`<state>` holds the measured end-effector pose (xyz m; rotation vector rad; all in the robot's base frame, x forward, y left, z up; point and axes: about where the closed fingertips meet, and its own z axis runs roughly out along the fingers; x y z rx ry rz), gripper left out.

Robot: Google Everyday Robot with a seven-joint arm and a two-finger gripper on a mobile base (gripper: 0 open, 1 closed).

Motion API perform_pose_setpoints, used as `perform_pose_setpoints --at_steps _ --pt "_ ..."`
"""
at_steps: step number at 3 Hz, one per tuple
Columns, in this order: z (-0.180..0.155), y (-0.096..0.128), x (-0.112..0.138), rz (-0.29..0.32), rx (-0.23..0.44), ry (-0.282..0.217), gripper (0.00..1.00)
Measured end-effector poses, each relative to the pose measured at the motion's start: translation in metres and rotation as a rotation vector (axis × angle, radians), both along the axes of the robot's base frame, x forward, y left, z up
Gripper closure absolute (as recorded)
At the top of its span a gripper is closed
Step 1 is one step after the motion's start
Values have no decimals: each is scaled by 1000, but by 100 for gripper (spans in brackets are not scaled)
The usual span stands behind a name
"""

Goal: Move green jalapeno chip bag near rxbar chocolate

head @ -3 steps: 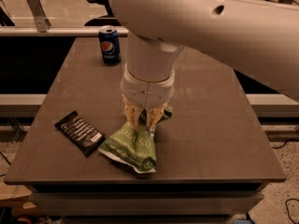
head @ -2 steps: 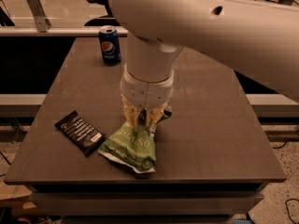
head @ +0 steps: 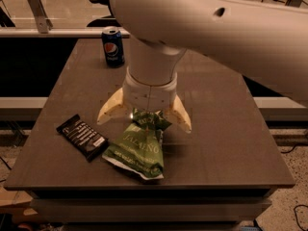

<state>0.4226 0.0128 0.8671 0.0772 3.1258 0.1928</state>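
Note:
The green jalapeno chip bag (head: 139,148) lies on the dark table (head: 216,105), near the front edge. Its left corner sits right beside the rxbar chocolate (head: 82,136), a flat black wrapper with white text lines. My gripper (head: 144,124) hangs straight over the bag's crumpled top end. It is open, with its cream fingers (head: 111,110) spread wide to either side of the bag and apart from it. The big white arm hides the table behind it.
A blue Pepsi can (head: 113,46) stands upright at the table's back left. The table's front edge runs just below the bag. A metal rail crosses behind the table.
The gripper was shut on the top of the bag. Its fingers have now spread wide and let the bag go. The bag rests on the table by the bar.

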Motion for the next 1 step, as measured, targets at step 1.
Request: perform_pose_setpoints --at_steps 1 --pt "0 0 0 0 0 0 0"
